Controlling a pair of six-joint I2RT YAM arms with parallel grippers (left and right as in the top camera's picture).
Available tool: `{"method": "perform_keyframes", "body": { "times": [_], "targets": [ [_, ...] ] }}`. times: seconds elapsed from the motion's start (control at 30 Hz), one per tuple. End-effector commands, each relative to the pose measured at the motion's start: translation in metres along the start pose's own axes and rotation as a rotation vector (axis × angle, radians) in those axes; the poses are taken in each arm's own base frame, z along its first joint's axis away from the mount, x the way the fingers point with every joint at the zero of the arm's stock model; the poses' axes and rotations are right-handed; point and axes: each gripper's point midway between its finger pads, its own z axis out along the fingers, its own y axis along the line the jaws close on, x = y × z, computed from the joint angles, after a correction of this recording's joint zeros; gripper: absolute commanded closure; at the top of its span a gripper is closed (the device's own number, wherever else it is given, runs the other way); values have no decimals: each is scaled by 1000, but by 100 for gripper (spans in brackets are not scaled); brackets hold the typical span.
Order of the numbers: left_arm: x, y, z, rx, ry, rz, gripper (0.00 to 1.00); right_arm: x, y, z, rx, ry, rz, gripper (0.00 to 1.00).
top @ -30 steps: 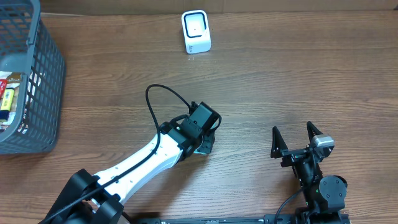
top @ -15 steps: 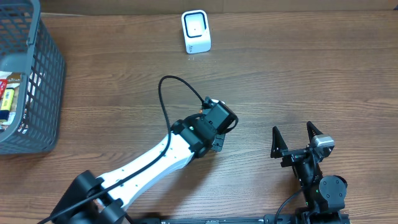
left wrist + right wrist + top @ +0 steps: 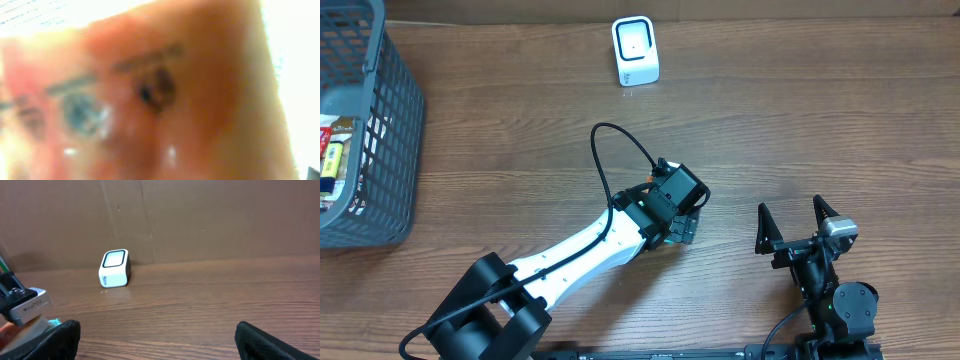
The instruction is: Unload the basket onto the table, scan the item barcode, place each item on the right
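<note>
At mid-table, the left gripper [image 3: 683,229] has shifted rightward since a second ago, nearer the right gripper [image 3: 789,205], whose jaws stand wide apart. The item [image 3: 150,100] fills the left wrist view as an orange blur; whether the left jaws grip it is unclear.

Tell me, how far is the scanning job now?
Done: an item is outside the basket, under the left gripper. In hand: whether the left jaws grip it is unclear. Left: the scan; the scanner stands far off, untouched. The right gripper is open and empty.
</note>
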Motion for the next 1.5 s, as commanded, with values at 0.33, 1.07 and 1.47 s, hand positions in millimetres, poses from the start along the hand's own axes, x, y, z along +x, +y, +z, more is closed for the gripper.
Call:
{"method": "perform_keyframes", "body": {
  "times": [0.33, 1.07, 1.47],
  "targets": [
    [-45, -18, -50, 54, -90, 12, 1, 2, -1, 0, 2, -4, 3, 0],
    [-74, 6, -114, 19, -67, 87, 16, 2, -1, 0, 2, -5, 3, 0],
    [-48, -5, -106, 101, 45, -5, 50, 2, -1, 0, 2, -5, 3, 0]
  ]
}}
